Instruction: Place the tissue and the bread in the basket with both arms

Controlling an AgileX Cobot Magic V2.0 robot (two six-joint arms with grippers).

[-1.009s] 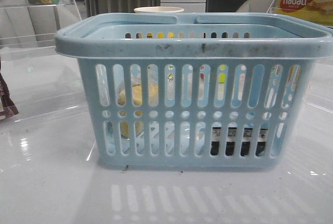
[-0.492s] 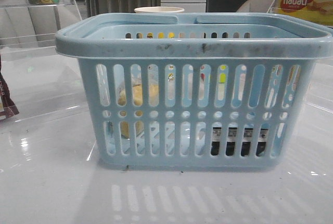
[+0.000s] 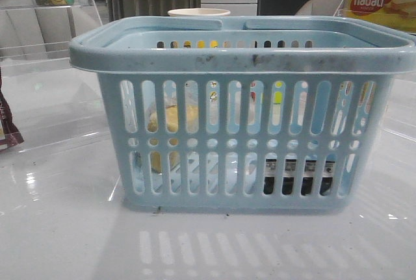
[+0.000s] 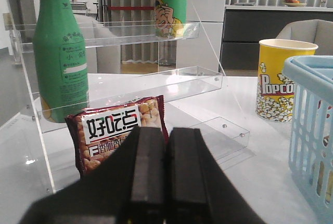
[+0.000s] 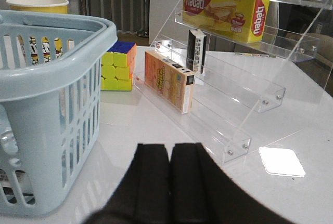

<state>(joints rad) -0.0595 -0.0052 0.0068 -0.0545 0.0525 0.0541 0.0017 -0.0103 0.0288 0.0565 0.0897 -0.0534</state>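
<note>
- Looking through the slots of the basket (image 3: 240, 52), we see both things already inside, so we judge the task nearly or fully done.
- We see the bread (image 3: 170, 119) in the left part, tan-yellow behind the slots. Its long axis seems to stand more up than flat, leaning at the wall, but the slots hide much of it.
- We see the tissue (image 3: 299, 176) low in the right part, on the floor of the basket. It seems to lie with its long side along the front wall; which end points where we cannot tell.
- Our left gripper (image 4: 166, 172) has its fingers pressed together and holds nothing. It is beside the basket, facing a snack bag (image 4: 117, 130) on a clear shelf.
- Our right gripper (image 5: 169, 182) is also pressed together and empty, near the other side of the basket.
- What is left, we think, is only to keep the arms away.
</note>
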